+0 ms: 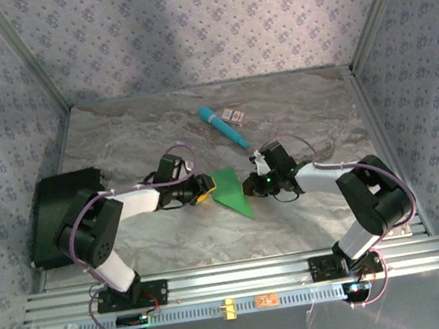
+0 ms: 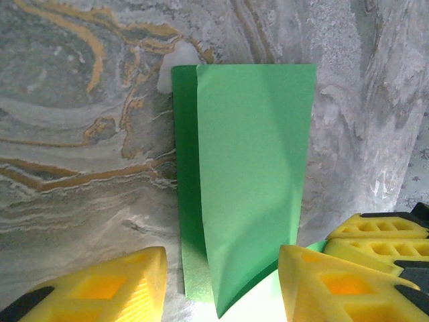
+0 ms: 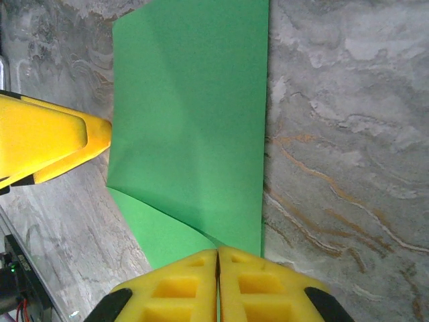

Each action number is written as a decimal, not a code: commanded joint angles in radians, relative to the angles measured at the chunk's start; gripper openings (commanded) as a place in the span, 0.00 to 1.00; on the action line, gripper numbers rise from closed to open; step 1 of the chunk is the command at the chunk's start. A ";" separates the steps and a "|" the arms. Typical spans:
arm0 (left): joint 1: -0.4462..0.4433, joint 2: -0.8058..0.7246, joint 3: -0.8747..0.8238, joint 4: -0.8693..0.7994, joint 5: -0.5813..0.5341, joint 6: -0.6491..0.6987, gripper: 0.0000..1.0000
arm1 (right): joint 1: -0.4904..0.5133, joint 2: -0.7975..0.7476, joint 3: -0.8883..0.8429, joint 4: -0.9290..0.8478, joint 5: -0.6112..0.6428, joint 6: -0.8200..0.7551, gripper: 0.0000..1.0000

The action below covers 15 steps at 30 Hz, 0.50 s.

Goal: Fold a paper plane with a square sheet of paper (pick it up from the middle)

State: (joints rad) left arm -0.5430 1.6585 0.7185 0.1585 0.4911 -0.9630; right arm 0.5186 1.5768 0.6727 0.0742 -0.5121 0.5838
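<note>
Left arm [image 1: 101, 226] and right arm [image 1: 371, 192]: rounded black joint housings joined by white link shells, each trailed by a looping lilac cable [image 1: 74, 249]. Left gripper [image 2: 221, 258] and right gripper [image 3: 218, 253]: wedge-shaped yellow fingers [image 2: 100, 285] with recessed rectangular pockets and black roots. A green indicator light [image 1: 265, 180] glows on the right wrist.

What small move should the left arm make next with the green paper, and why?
Probably close the left gripper on the folded green paper. Its jaws stand open on either side of the paper's edge, while the right gripper is shut on another edge, so both sides would be held.
</note>
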 commanded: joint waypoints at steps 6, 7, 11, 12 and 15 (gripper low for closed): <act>0.001 0.037 0.051 0.019 0.039 -0.008 0.44 | -0.021 -0.035 -0.024 0.027 -0.026 0.014 0.10; 0.001 0.042 0.056 0.019 0.041 -0.009 0.43 | -0.023 -0.035 -0.025 0.027 -0.025 0.014 0.10; -0.003 0.064 0.074 0.025 0.049 -0.012 0.41 | -0.027 -0.034 -0.029 0.031 -0.028 0.016 0.10; -0.004 0.069 0.076 0.029 0.051 -0.012 0.41 | -0.027 -0.034 -0.030 0.031 -0.028 0.015 0.10; -0.006 0.083 0.084 0.046 0.058 -0.019 0.39 | -0.029 -0.037 -0.034 0.029 -0.028 0.015 0.10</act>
State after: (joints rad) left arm -0.5434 1.7260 0.7689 0.1684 0.5152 -0.9710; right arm 0.4976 1.5597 0.6529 0.0998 -0.5236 0.5880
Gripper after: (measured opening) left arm 0.400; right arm 0.097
